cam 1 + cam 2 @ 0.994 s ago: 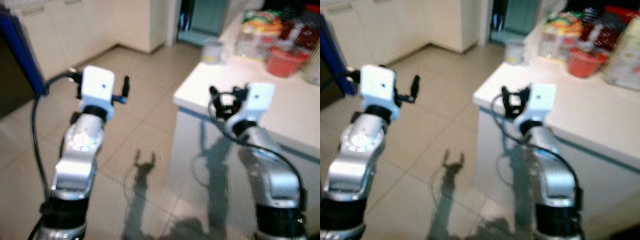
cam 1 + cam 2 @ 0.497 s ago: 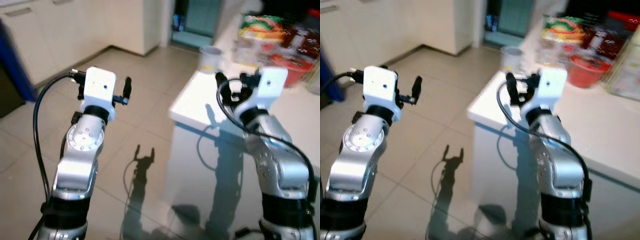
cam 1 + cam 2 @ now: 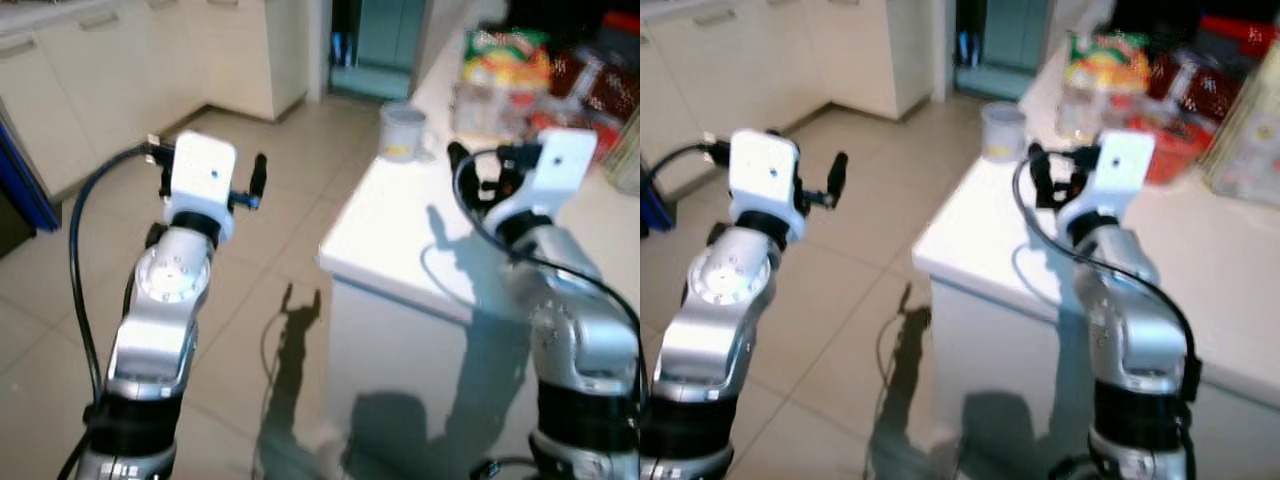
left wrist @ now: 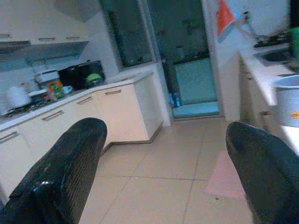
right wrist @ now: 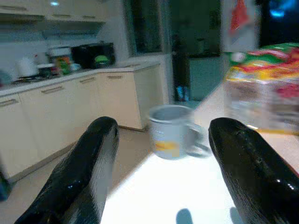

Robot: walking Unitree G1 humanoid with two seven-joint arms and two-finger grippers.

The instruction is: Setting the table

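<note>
While the mug is not yet taken, both grippers are held spread and empty.
The right gripper [image 5: 161, 163] is aimed at the grey mug [image 5: 173, 131] near the white table [image 3: 400, 220] corner; rigid, probably light, best gripped across the body. The left gripper [image 4: 163, 172] is raised over floor.

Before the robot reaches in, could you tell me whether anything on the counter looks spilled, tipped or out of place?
Nothing stands out. The mug stands upright on the white counter, and no spill shows. Behind it the food packages look crowded but blurred.

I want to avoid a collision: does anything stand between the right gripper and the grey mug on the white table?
Nothing visible does. The right gripper, fingers open, points at the grey mug across bare white table.
</note>
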